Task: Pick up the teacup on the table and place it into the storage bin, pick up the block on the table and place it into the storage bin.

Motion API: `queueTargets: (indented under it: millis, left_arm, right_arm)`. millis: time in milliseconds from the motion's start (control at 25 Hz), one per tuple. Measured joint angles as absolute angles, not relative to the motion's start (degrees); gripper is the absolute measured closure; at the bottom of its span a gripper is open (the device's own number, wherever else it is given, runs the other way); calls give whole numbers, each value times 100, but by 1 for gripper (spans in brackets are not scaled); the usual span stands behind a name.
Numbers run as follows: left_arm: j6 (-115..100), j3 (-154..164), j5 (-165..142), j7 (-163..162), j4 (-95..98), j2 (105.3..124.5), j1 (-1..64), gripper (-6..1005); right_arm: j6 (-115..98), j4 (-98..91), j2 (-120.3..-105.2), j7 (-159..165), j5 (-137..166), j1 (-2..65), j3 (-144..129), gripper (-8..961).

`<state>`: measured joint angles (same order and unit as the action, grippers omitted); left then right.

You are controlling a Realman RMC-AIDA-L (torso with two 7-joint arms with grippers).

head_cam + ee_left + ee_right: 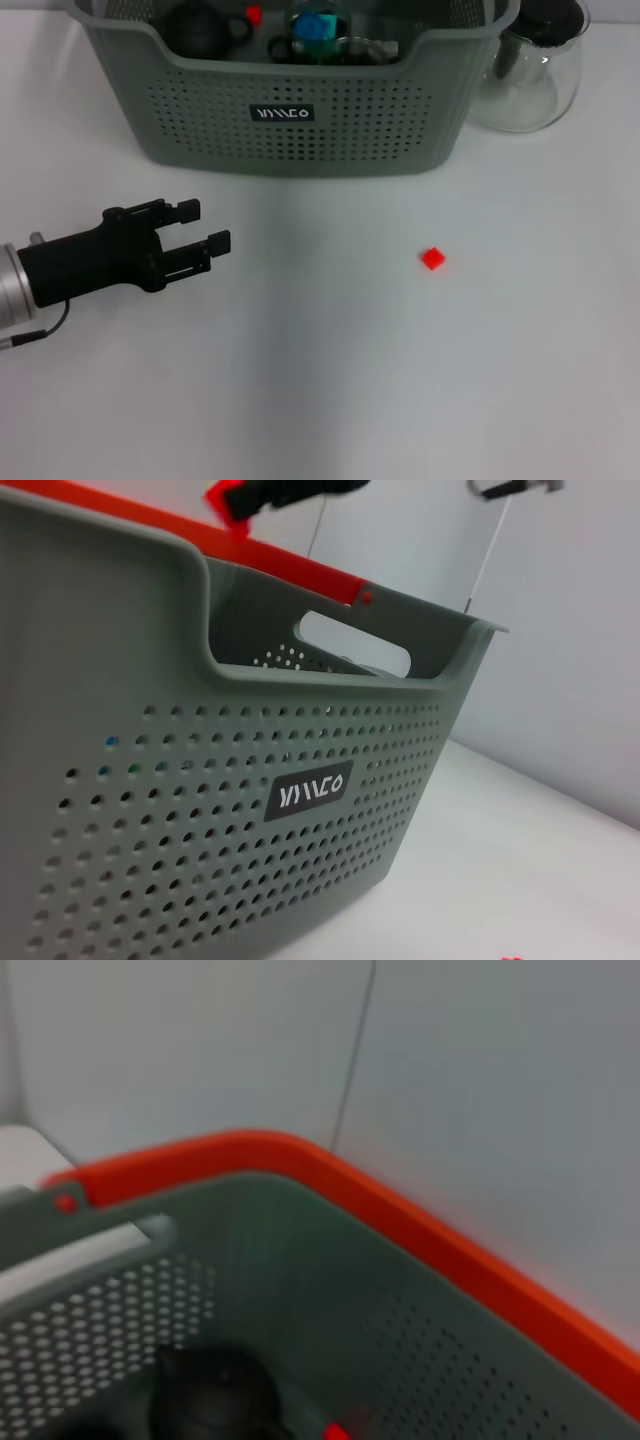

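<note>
A: Start at the left end effector [205,241]. What is it doing?

B: It hangs low over the counter [330,380] on the robot's left side, fingers spread and nothing between them, pointing roughly toward the middle. The right end effector doesn't show from the head; its wrist camera looks down into the far end of the storage bin [300,110], so I'd judge that arm is up over the bin. Whether its fingers are spread or clenched, I cannot tell.

A: And the block?

B: The small red block [433,258] lies alone on the counter, well apart from the left end effector and in front of the bin's right half. Untouched.

A: The teacup?

B: No cup stands on the counter. Inside the bin there's a dark rounded vessel [198,28] beside a blue item [318,27]; the dark one may be a teapot, though I can't be sure. A glass pitcher [530,70] stands just beside the bin.

A: So, halfway?

B: That's my reading: cup step probably done, block still to pick and drop in.
</note>
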<state>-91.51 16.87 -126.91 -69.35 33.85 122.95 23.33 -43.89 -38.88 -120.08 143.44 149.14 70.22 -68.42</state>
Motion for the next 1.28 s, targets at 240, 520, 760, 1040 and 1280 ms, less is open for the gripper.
queueTargets:
  millis: [240,520,760,1040,1280]
  left_arm:
    - [-9129,1687,-12691,-6935,3383,12297,2345,337]
    - [-9105,1688,-12691,-6925,3324,12304,2347,337]
    - [-9104,1681,-12691,-6911,3321,12305,2301,338]
    - [-9106,1649,-12691,-6900,3321,12305,2276,338]
    - [-9032,1608,-12691,-6886,3323,12304,2300,338]
  right_arm:
    - [-3896,-3275,-12010,14342,15001,7269,-6856,747]
    - [-4067,-3332,-12004,14381,15026,7191,-6872,747]
    - [-4124,-3789,-12010,14401,15018,6942,-6838,519]
    - [-6887,-7633,-12013,14290,14299,5169,-6931,393]
    - [-9491,-10254,-11945,13613,13228,3504,-6599,360]
